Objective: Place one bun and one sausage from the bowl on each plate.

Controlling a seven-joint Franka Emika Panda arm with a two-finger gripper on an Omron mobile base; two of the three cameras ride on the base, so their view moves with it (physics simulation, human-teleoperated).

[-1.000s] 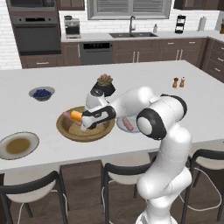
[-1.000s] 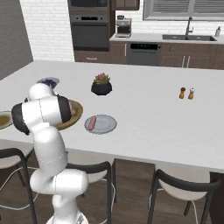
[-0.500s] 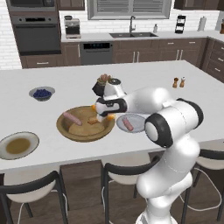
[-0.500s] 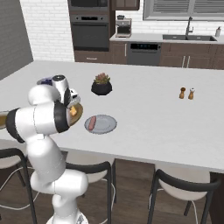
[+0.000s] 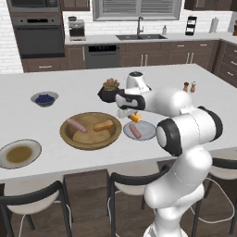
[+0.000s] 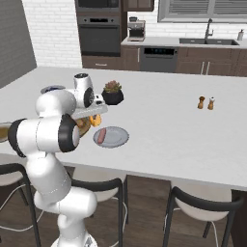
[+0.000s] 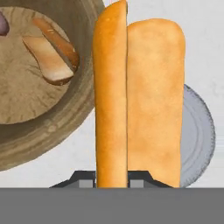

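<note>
My gripper is shut on an orange-tan bun and holds it just above the grey plate. One sausage lies on that plate. To its left sits the wide wooden bowl, which holds a sausage and another bun. In the hand view the held bun stands between the fingertips, with the grey plate partly hidden behind it. A second, white plate lies at the counter's front left.
A black pot with a plant stands just behind the gripper. A small grey bowl of blue berries is at the back left. Salt and pepper shakers stand to the right. Stools line the counter's near edge.
The arm has swung right from over the wooden bowl to over the grey plate, carrying the bun with it. The gripper stays shut on the bun.
</note>
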